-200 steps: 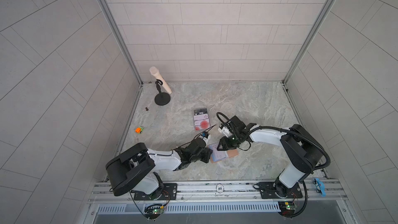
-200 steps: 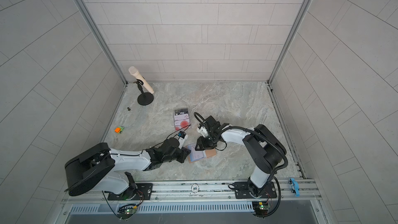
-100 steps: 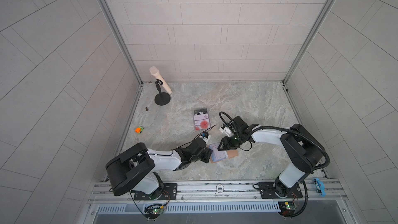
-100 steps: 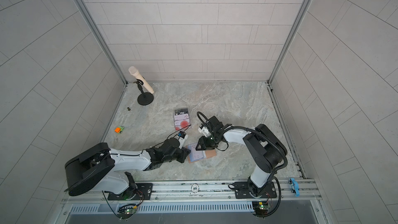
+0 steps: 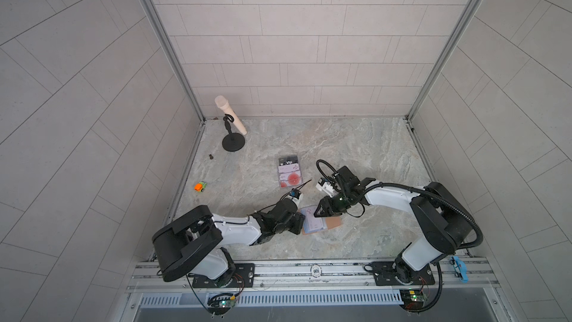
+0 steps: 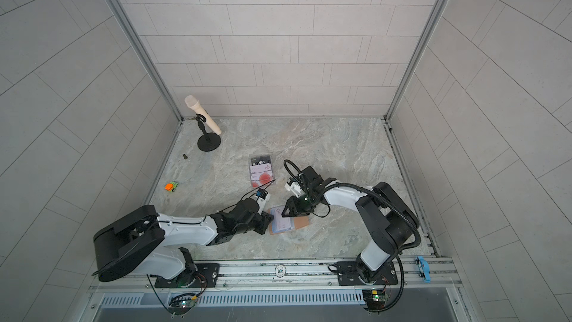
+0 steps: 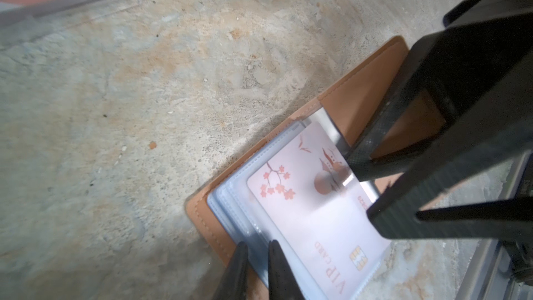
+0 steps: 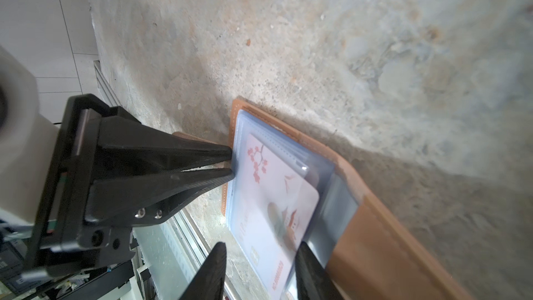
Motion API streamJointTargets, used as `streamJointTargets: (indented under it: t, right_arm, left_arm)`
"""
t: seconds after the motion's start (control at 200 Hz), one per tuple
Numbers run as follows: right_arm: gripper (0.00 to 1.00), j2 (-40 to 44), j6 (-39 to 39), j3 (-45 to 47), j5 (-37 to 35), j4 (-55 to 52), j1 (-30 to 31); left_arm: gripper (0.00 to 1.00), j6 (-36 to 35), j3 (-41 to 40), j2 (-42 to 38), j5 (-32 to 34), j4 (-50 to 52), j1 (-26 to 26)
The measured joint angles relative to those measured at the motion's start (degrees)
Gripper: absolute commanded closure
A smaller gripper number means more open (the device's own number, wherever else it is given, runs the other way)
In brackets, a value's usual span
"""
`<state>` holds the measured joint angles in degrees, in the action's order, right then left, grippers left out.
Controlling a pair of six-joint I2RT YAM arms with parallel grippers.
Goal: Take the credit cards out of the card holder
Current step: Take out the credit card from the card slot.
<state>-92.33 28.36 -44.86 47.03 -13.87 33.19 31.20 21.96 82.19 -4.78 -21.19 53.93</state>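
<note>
Nearest the mounting rail [image 5: 278, 271], the card holder [image 5: 334, 222] lies open on the stone-patterned table [image 5: 356, 150] between the two arms, its tan cover flat and its clear sleeves uppermost. The left gripper [image 5: 302, 221] comes in low from the holder's outer side. In the left wrist view its fingers [image 7: 277, 266] are almost together, pinching the edge of the clear sleeves, and the right wrist view shows the same narrow pinch [image 8: 230, 163]. A pale pink card [image 7: 302, 220] printed with blossoms, a chip and "VIP CARD" sits in the top sleeve. One long edge of it juts out toward the bare tan half of the holder [image 7: 360, 88]. The right gripper [image 5: 318, 212] points down over that edge with its jaws partway apart. Its fingers [image 7: 357, 165] rest on the card and sleeve rather than clamping anything, and the card [image 8: 274, 197] shows between them in the right wrist view. Farther back, just beyond both grippers, a clear case [image 5: 289, 171] lies flat, holding a black "Vip" card and cards with red circles. Off to the left side, near the wall, sits a small orange and green toy car [image 5: 200, 186], and beyond it a dark screw [image 5: 211, 156]. Farthest away, in the back left corner, a cream microphone [image 5: 230, 114] leans in a black round-based stand [image 5: 233, 143].
</note>
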Motion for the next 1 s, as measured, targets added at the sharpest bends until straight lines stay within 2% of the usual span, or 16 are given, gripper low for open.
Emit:
streamJointTargets:
  t: [0.506,1.001]
  right_arm:
    - [0.7,-4.02,5.33,2.05,3.39,8.17,-0.46]
    - [0.71,-7.08,10.56,3.74,8.28,17.57,-1.88]
  left_arm:
    - [0.8,0.09,0.11,0.02,-0.02,0.22,0.0]
    - [0.8,0.98,0.11,0.15,0.24,0.02,0.0]
